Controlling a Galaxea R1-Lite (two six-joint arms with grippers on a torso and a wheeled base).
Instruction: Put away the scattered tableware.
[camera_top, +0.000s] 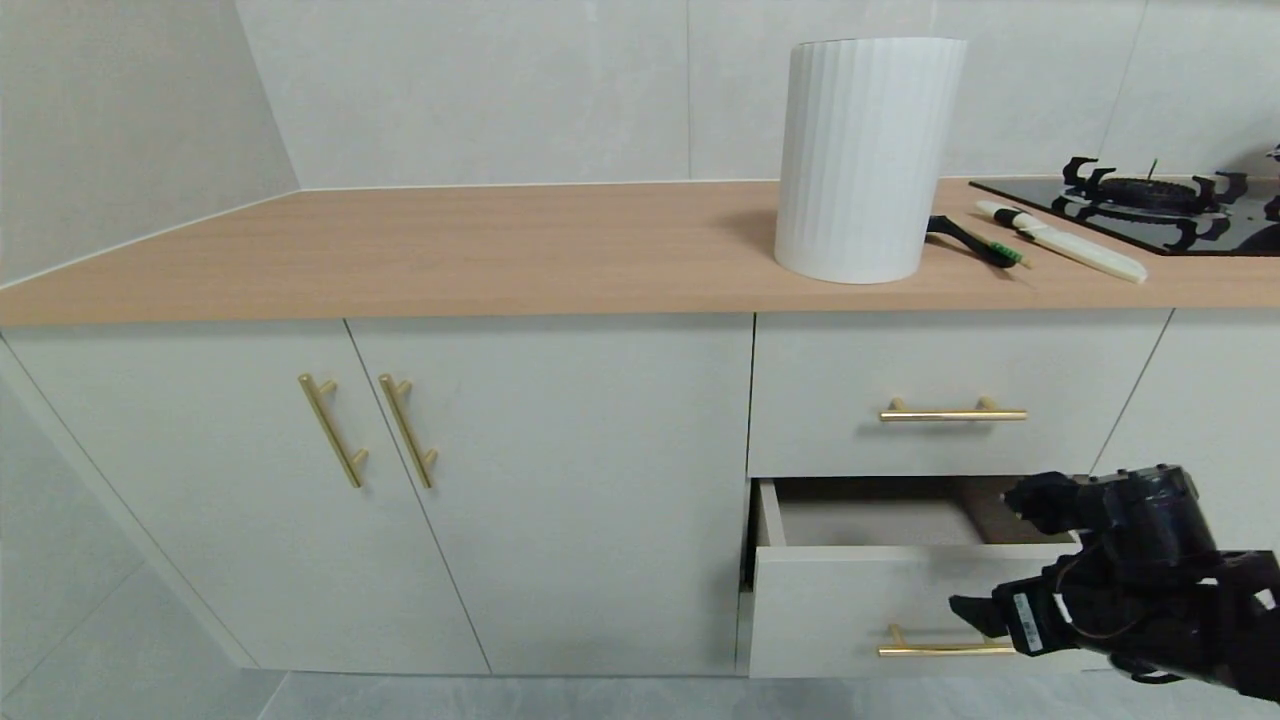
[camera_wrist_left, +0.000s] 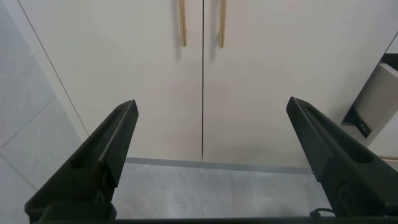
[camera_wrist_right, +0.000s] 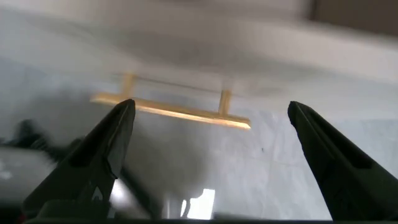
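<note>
Lower white drawer (camera_top: 850, 600) stood part open under wooden table (camera_top: 450, 250); right claw (camera_top: 985, 550) gaped wide, empty, by its brass bar handle (camera_top: 925, 648); left claw (camera_wrist_left: 211, 106) likewise wide, empty.

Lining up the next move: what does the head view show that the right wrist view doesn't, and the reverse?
Head view: the worktop carrying the white ribbed container, a black-handled tool, a white knife and the hob, plus the lower drawer pulled open. Right wrist view: the right gripper up close, its fingers spread wide either side of the gold handle, whose two posts are plain. Both: that gripper in front of the lower drawer's handle.
</note>
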